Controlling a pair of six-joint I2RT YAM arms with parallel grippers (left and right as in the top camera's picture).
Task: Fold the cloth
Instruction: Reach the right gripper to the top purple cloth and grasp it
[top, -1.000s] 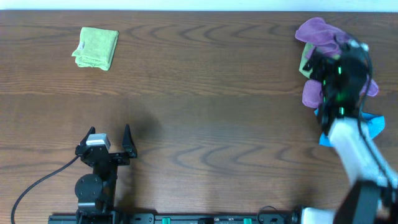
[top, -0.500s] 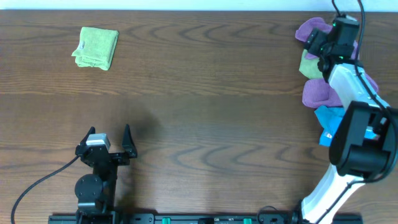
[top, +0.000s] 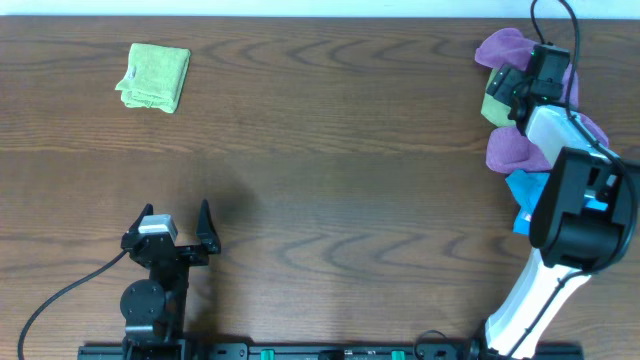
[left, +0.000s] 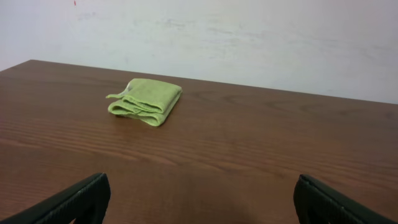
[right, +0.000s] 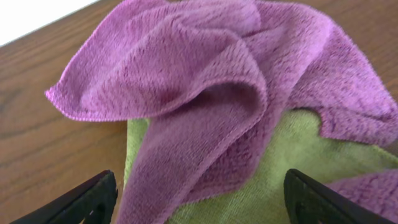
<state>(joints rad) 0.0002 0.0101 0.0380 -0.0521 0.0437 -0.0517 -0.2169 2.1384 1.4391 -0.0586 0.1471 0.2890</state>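
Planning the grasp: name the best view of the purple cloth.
Right wrist: the purple cloth fills the frame, crumpled over a green cloth. Overhead has it partly behind the right arm; left wrist misses it.

The table's (top: 330, 150) middle is being left free; the right edge is being blocked by the cloth (top: 500, 48) heaped on other cloths (top: 495, 106), the far left by a green cloth (top: 155, 77).

No legible text, label, brand, number or sign anywhere in overhead or wrist views.

The right gripper (top: 508, 92) has moved up to the purple cloth (top: 503, 47) by the table's far right corner.
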